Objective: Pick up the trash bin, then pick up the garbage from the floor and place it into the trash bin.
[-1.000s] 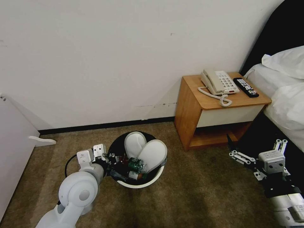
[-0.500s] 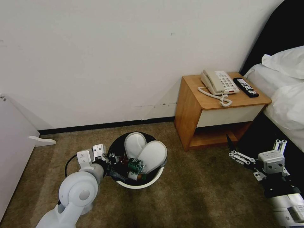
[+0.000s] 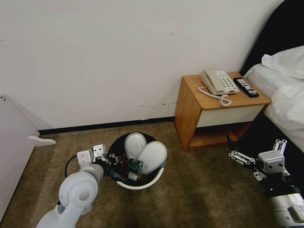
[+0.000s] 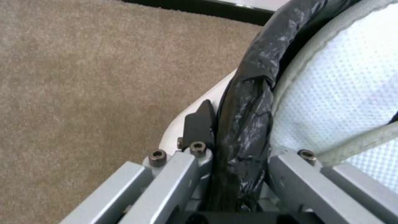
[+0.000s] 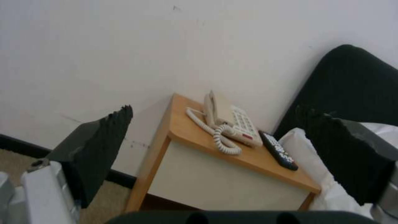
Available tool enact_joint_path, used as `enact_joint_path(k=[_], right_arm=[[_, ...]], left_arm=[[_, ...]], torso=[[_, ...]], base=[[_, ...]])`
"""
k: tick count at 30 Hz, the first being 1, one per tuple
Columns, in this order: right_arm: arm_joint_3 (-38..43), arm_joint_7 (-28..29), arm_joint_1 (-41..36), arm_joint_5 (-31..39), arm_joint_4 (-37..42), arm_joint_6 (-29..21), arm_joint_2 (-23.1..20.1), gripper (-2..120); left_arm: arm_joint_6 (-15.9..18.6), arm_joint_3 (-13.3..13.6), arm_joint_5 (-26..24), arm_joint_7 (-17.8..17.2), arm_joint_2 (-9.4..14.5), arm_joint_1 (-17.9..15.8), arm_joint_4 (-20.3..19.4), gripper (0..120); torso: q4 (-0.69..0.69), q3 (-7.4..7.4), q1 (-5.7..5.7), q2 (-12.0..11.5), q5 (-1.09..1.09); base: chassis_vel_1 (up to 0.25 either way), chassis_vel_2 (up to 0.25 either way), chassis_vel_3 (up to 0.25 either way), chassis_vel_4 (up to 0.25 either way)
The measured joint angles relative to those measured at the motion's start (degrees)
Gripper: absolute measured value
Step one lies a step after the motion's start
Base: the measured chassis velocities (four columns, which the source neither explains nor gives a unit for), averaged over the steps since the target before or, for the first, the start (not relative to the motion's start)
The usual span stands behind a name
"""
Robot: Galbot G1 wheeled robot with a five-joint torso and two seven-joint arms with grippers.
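Two slippers (image 3: 145, 152) stand up out of the trash bin (image 3: 148, 183), which hangs above the floor (image 3: 202, 193) to the left of the nightstand (image 3: 218, 110). The left gripper (image 4: 232, 161) pinches its bagged rim; the thin liner could probably slip there and tip the load. The right gripper (image 5: 219, 155) hangs spread wide beside the bed. Open carpet lies nearer me.

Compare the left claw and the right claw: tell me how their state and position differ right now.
The left claw is shut on the trash bin, its fingers pinching the black-bagged rim; the right claw is open and holds nothing. The left claw sits low, holding the bin off the carpet; the right claw hangs near the nightstand. Both have dark fingertip pads.
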Motion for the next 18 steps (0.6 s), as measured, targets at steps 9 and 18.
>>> enact_joint_path(k=[9, 18], right_arm=[[0.00, 0.02, 0.00, 0.03, 0.00, 0.00, 0.00, 100], [0.00, 0.05, 0.00, 0.06, 0.00, -0.01, -0.01, 100]], left_arm=[[-0.28, -0.12, -0.47, 0.06, 0.20, -0.28, 0.58, 4], [-0.46, -0.14, -0.53, 0.23, -0.19, -0.73, 1.19, 6]], torso=[[0.00, 0.00, 0.00, 0.00, 0.00], [0.00, 0.00, 0.00, 0.00, 0.00]], base=[[0.000, 0.000, 0.000, 0.000], [0.000, 0.000, 0.000, 0.000]])
